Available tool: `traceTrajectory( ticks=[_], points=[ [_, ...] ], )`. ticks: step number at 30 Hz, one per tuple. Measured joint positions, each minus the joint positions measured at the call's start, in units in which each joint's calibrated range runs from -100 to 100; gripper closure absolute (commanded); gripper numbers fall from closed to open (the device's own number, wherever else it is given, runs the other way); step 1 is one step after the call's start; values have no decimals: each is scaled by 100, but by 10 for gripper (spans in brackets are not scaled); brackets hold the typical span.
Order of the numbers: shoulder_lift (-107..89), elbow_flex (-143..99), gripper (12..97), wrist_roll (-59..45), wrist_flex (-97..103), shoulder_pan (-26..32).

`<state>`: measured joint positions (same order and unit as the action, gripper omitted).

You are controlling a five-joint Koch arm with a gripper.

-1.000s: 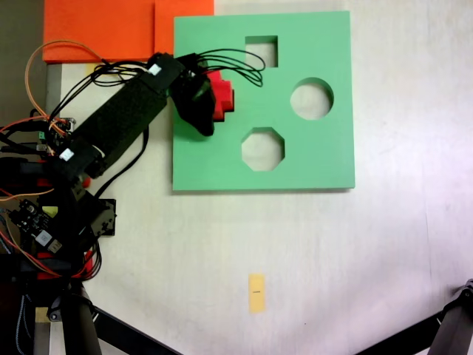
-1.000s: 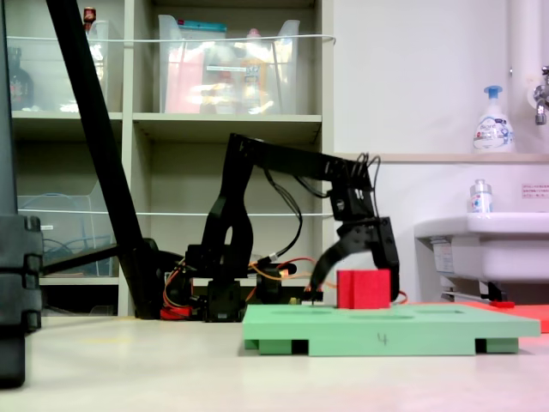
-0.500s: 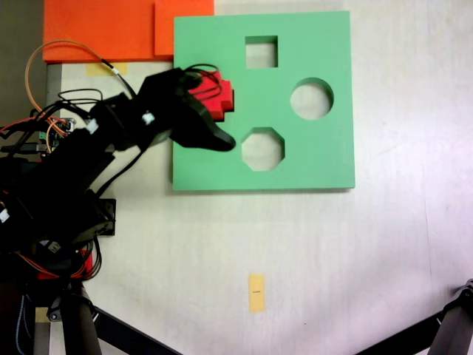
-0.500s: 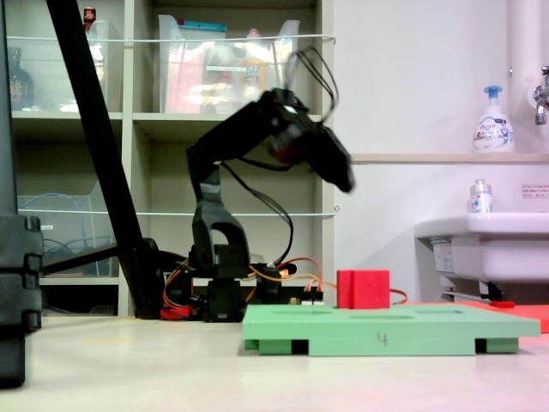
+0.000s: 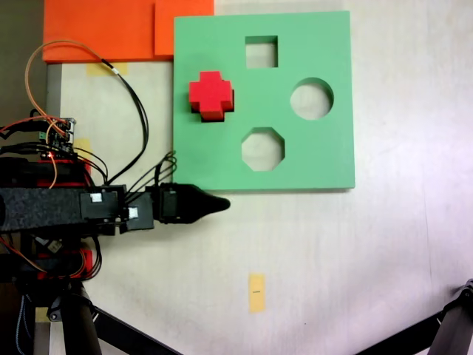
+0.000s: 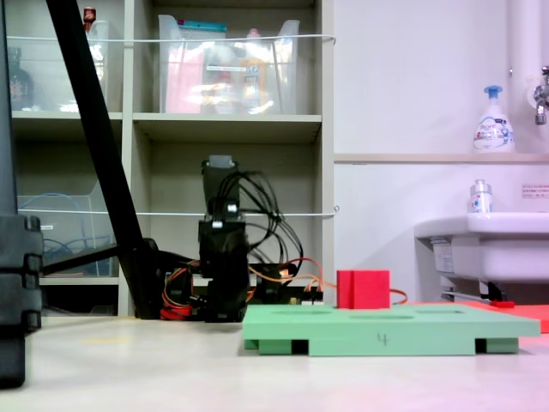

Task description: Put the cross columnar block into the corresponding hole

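Note:
The red cross columnar block (image 5: 211, 96) stands upright on the left part of the green foam board (image 5: 318, 159). In the side-on fixed view the block (image 6: 364, 289) rises well above the board's top (image 6: 386, 324). The corresponding hole is hidden; whether it lies under the block I cannot tell. My gripper (image 5: 224, 203) points right, low over the table just below the board's lower left corner, far from the block and holding nothing. A single tapered tip shows, so the jaws cannot be separated. The arm (image 6: 223, 257) faces the camera end-on.
The board has a square cutout (image 5: 261, 52), a round one (image 5: 311, 98) and an octagonal one (image 5: 262, 149). Orange foam sheets (image 5: 111, 29) lie at the top left. A yellow-tan tape strip (image 5: 256, 292) is on the table. Wires and electronics (image 5: 52, 133) crowd the left edge.
The gripper let go of the red block, rose, then swung away and folded down low beside the board's lower left corner. The block stayed where it was.

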<state>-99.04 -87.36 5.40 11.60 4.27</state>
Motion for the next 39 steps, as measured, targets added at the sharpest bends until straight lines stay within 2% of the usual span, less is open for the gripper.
traceTrajectory(
  ticks=[5,39],
  points=[
    [-14,-1137,621,-107,137,-29],
    [-55,-1156,592,-112,-362,-142]
  ],
)
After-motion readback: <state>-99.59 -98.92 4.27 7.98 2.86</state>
